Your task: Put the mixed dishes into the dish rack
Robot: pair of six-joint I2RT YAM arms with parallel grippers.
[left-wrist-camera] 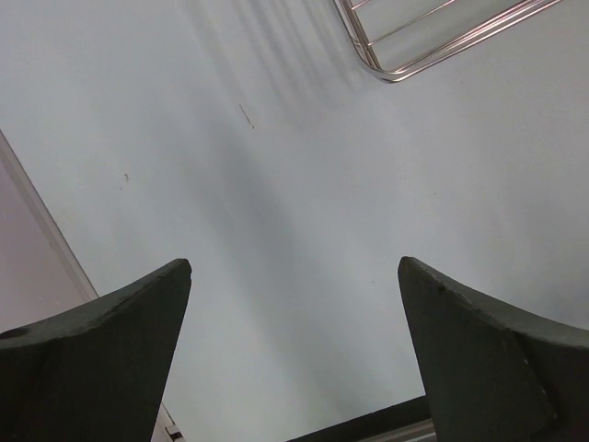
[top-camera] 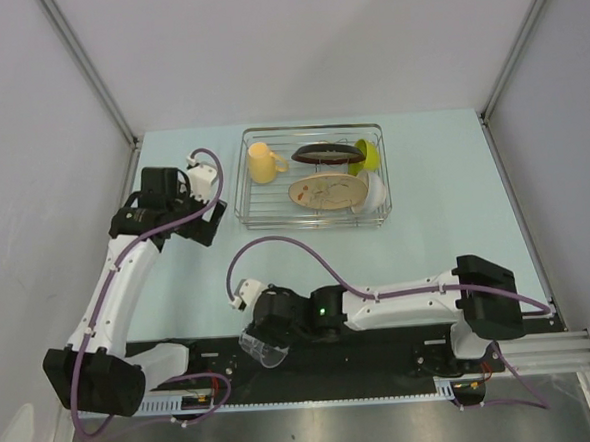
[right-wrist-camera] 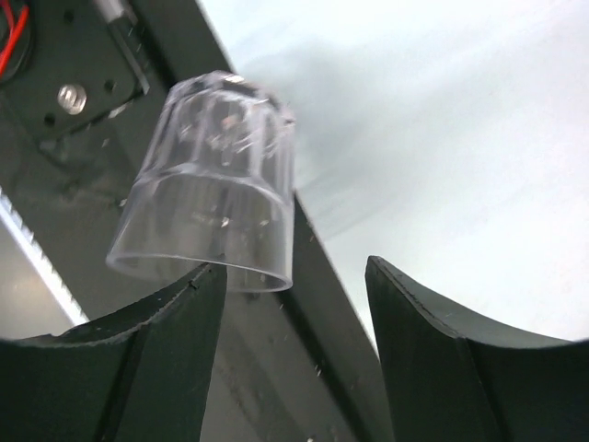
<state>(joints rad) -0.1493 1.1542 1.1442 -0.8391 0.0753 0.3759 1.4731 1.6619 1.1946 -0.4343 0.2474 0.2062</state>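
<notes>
The right gripper (right-wrist-camera: pixel 294 263) has its fingers apart with nothing between them. The glass (right-wrist-camera: pixel 212 175) sits tilted just ahead of the left finger (right-wrist-camera: pixel 156 350), its mouth toward it and its rim at the fingertip, over the black strip (right-wrist-camera: pixel 313 322).

The left gripper (left-wrist-camera: pixel 294 267) is spread wide and empty above bare table (left-wrist-camera: pixel 304 166), with a rack (top-camera: pixel 314 129) corner ahead and to the right of its fingers.

The rack holds the mug (top-camera: pixel 263 163), dark dish (top-camera: pixel 326 154), green bowl (top-camera: pixel 367 154), plate (top-camera: pixel 325 191) and white bowl (top-camera: pixel 374 192).
</notes>
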